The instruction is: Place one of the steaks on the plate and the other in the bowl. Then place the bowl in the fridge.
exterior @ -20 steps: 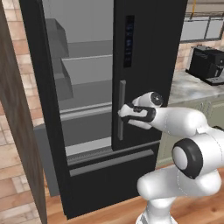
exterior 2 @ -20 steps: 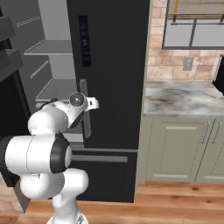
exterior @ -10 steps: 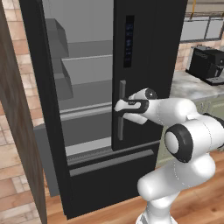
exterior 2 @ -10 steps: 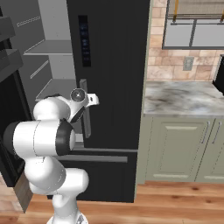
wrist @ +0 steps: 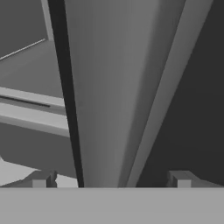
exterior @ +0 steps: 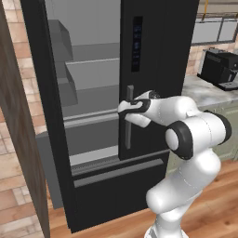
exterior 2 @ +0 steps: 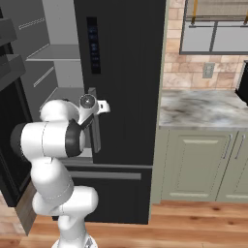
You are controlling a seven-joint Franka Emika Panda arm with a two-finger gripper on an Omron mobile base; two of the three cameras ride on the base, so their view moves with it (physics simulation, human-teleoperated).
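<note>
The tall black fridge [exterior: 158,56] stood with its left door open, showing smooth grey shelves [exterior: 93,74]. The gripper [wrist: 111,179], jaws spread wide, straddled the door's long grey bar handle [wrist: 109,96]; a marbled counter [exterior 2: 203,109] lay alongside.

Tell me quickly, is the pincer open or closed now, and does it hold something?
Pincer: open, one finger on each side of the fridge door handle, not clamped on it.

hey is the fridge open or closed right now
Partly open. The fridge shows its grey interior and shelves on the left, while the right door with the display panel is shut. The open gripper sits at that door's handle.
</note>
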